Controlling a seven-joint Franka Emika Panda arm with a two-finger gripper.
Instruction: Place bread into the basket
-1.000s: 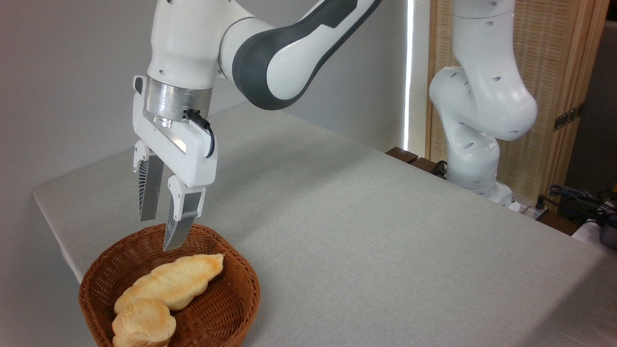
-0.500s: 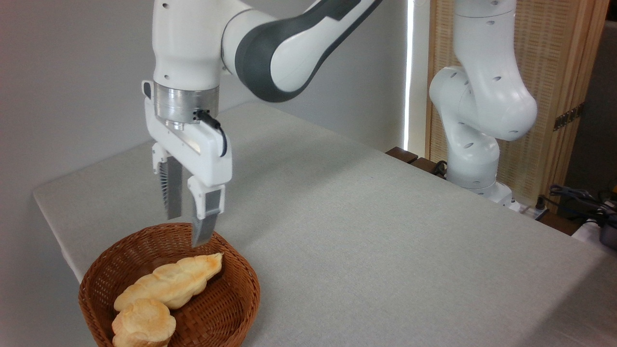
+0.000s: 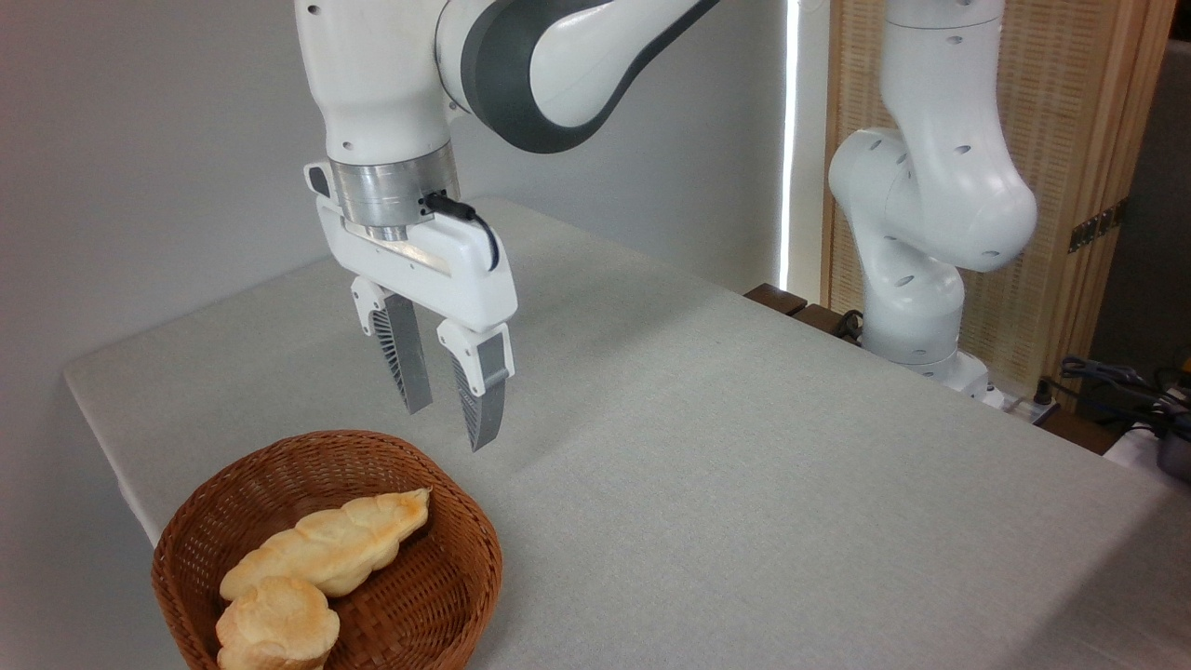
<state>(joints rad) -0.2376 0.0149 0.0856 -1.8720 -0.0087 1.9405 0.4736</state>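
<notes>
Bread (image 3: pixel 327 551) lies inside the basket (image 3: pixel 465 549), so the task seems done; the gripper (image 3: pixel 451 421), empty and fully open, hangs at its 1 o'clock.

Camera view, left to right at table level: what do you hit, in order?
basket holding the round bread piece and the long twisted bread → gripper, open and empty above the table → robot base → cables at the far right.
</notes>
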